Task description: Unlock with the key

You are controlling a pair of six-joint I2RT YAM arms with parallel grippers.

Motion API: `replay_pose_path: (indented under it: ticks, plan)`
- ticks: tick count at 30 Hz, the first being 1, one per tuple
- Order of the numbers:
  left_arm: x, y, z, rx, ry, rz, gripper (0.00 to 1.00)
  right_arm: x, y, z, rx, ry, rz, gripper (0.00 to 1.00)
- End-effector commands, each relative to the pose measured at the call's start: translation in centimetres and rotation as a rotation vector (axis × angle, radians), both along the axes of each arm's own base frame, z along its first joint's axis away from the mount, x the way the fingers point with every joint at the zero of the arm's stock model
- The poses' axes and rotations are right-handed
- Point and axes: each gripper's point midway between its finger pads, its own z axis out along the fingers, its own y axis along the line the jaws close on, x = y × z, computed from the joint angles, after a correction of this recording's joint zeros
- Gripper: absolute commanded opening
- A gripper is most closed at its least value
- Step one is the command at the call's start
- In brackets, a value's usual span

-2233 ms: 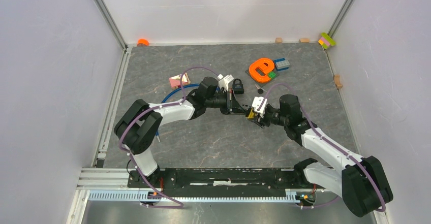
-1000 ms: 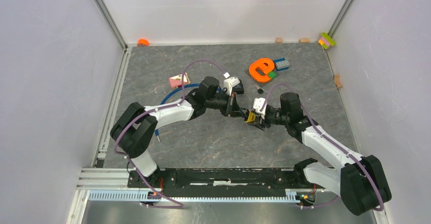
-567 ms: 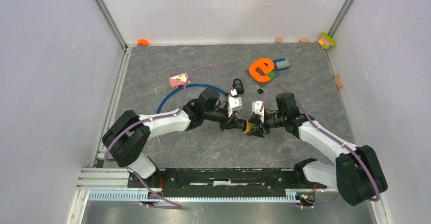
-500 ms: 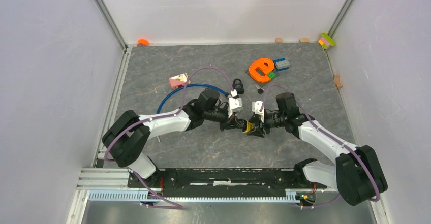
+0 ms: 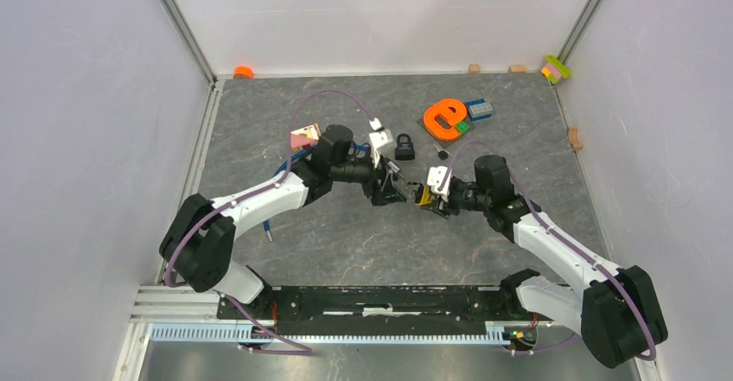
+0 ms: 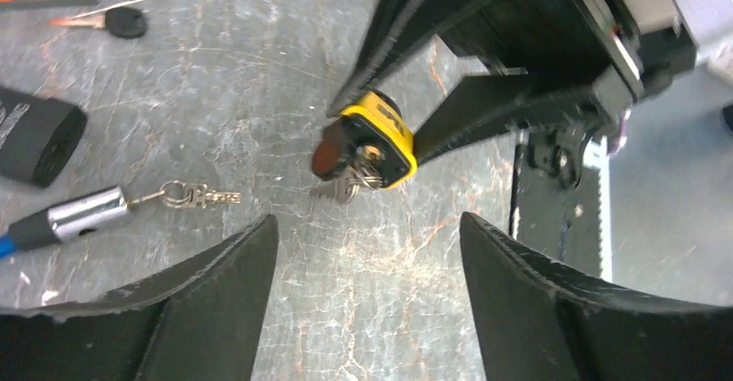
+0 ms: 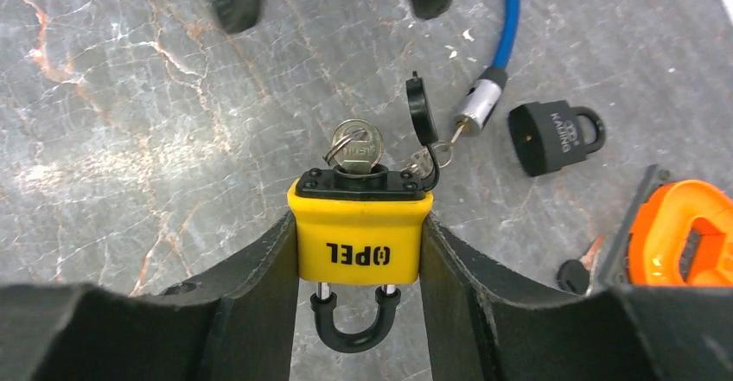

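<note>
A grey marbled counter (image 5: 346, 243) carries the scene. At its middle, the right gripper (image 7: 359, 219) has its jaws clamped on the sides of a yellow padlock (image 7: 359, 234), held low over the surface. A key (image 7: 354, 150) sits in its keyhole, with spare keys dangling from the ring. Facing it, just beside the key end, the left gripper (image 6: 367, 225) has its jaws spread wide and holds nothing. Whether the black shackle (image 7: 354, 325) has sprung cannot be told. This looks like the turning step. The left jaws would need to line up on the key's head, pinch it and twist, while the right holds steady. Farther back lie a black padlock (image 5: 404, 146) and an orange letter-shaped piece (image 5: 445, 117).
</note>
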Motion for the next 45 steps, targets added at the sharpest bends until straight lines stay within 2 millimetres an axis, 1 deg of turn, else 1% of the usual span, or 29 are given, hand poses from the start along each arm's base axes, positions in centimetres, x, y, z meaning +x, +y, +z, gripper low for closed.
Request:
replay_pose_path:
  ticks: [1, 4, 6, 10, 14, 17, 19, 22, 26, 30, 31, 32, 34, 35, 37, 40, 42, 45]
  plan:
    - [1.2, 0.0, 3.0, -0.051, 0.219, 0.117, 0.86, 2.1, 0.6, 3.3, 0.009, -0.203, -0.026, 0.00]
    - [2.2, -1.2, 2.8, -0.058, 0.337, 0.162, 0.89, 2.1, 1.0, 3.5, 0.016, -0.213, -0.028, 0.00]
    - [2.7, -1.9, 1.7, -0.043, 0.416, 0.180, 0.91, 2.2, 1.0, 3.9, 0.024, -0.218, -0.035, 0.00]
    - [2.5, -3.0, 0.4, -0.023, 0.508, 0.166, 0.92, 2.4, 1.0, 4.1, 0.035, -0.213, -0.053, 0.00]
    - [2.2, -3.7, -0.7, -0.008, 0.528, 0.167, 0.89, 2.4, 1.1, 4.0, 0.039, -0.202, -0.053, 0.00]
    - [2.1, -4.9, -0.8, -0.021, 0.549, 0.153, 0.84, 2.3, 1.2, 3.9, 0.041, -0.193, -0.049, 0.00]
    - [1.9, -5.9, -0.8, -0.022, 0.564, 0.134, 0.80, 2.2, 1.2, 3.7, 0.038, -0.183, -0.048, 0.00]
    - [2.0, -6.8, -1.0, -0.019, 0.571, 0.133, 0.73, 2.1, 1.2, 3.5, 0.037, -0.178, -0.046, 0.00]
    - [1.9, -7.3, -1.7, -0.013, 0.604, 0.129, 0.52, 2.1, 0.9, 3.4, 0.033, -0.180, -0.059, 0.00]
    - [1.9, -6.9, -1.9, -0.005, 0.601, 0.122, 0.31, 2.4, 0.4, 3.5, 0.021, -0.192, -0.098, 0.02]
    - [2.0, -6.7, -1.9, -0.006, 0.601, 0.118, 0.24, 2.5, 0.3, 3.6, 0.020, -0.199, -0.107, 0.03]
    - [2.0, -6.6, -1.7, -0.008, 0.597, 0.114, 0.19, 2.5, 0.1, 3.6, 0.016, -0.200, -0.117, 0.06]
    - [2.3, -6.2, -1.4, -0.014, 0.591, 0.106, 0.08, 2.6, -0.3, 3.6, 0.008, -0.199, -0.134, 0.17]
    - [2.6, -5.9, -1.3, -0.020, 0.583, 0.103, 0.03, 2.6, -0.5, 3.5, 0.000, -0.197, -0.142, 0.31]
    - [3.0, -5.3, -0.7, -0.035, 0.559, 0.091, 0.02, 2.5, -1.1, 3.3, -0.018, -0.184, -0.156, 0.47]
    - [3.4, -4.5, -0.2, -0.047, 0.493, 0.070, 0.02, 2.4, -2.1, 3.2, -0.026, -0.148, -0.172, 0.62]
    - [3.3, -3.8, 0.1, -0.044, 0.418, 0.052, 0.02, 2.3, -2.4, 3.2, -0.026, -0.129, -0.170, 0.68]
    - [2.8, -3.0, 0.3, -0.050, 0.312, 0.037, 0.02, 1.2, -2.0, 3.1, -0.032, -0.099, -0.106, 0.76]
